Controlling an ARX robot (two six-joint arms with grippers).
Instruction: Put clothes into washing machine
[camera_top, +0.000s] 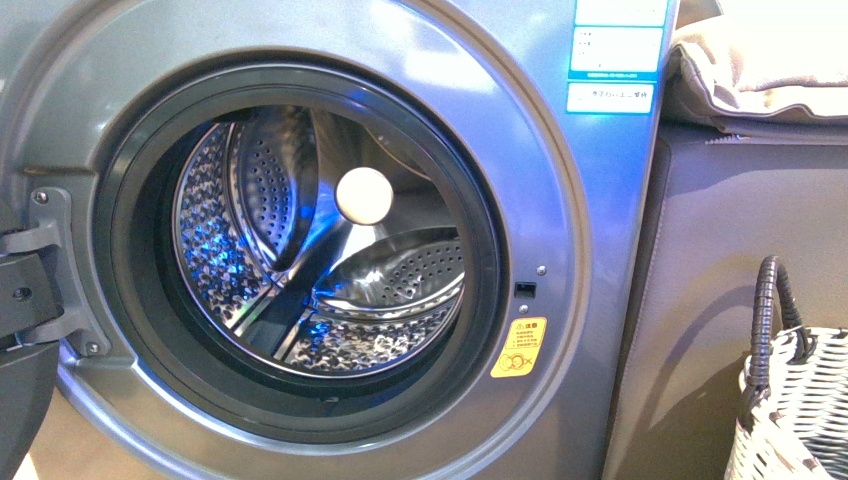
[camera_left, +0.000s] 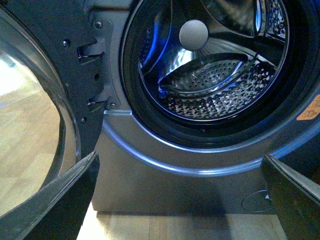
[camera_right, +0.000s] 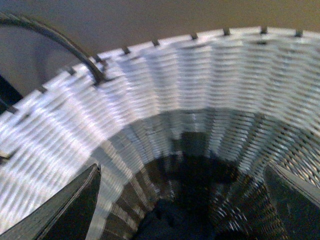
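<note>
Dark clothes (camera_right: 172, 222) are seen low in the woven basket (camera_right: 150, 90), straight beyond the spread right pincer (camera_right: 181, 170), nearer than the left pincer (camera_left: 180, 156), also spread, which is aimed at the washing machine (camera_top: 560, 200).

This looks like a home laundry corner. A silver front-loading washer (camera_top: 600, 250) stands on a pale wood floor (camera_left: 175, 227), its door (camera_left: 30, 125) swung open. Just beside it is grey upholstered furniture (camera_top: 730, 220) with a beige cushion (camera_top: 760, 60) on top, and near it a white woven basket (camera_top: 800, 400) holding dark clothes (camera_right: 185, 220).
</note>
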